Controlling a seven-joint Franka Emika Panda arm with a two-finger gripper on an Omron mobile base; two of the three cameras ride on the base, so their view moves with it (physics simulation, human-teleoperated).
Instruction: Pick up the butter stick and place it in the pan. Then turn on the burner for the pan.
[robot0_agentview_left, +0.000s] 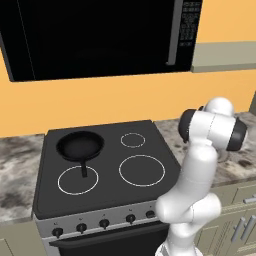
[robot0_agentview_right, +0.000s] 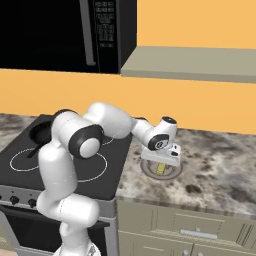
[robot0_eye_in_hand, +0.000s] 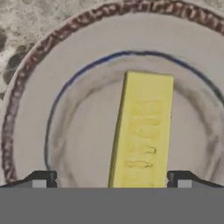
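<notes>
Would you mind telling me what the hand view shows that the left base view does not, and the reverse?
The hand view alone shows the butter stick lying on a plate with a brown rim and blue ring, between the open hand's fingertips. The left base view alone shows the pan on the stove's rear left burner, the knobs and the microwave. Both share the speckled counter.

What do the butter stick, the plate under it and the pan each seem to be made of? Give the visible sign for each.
Butter stick: soft, matte pale yellow block with faint pressed marks, likely butter.
Plate: probably glazed ceramic; off-white with a blue ring and brown speckled rim.
Pan: dark, dull black all over, perhaps coated metal or cast iron; the render leaves it open.
</notes>
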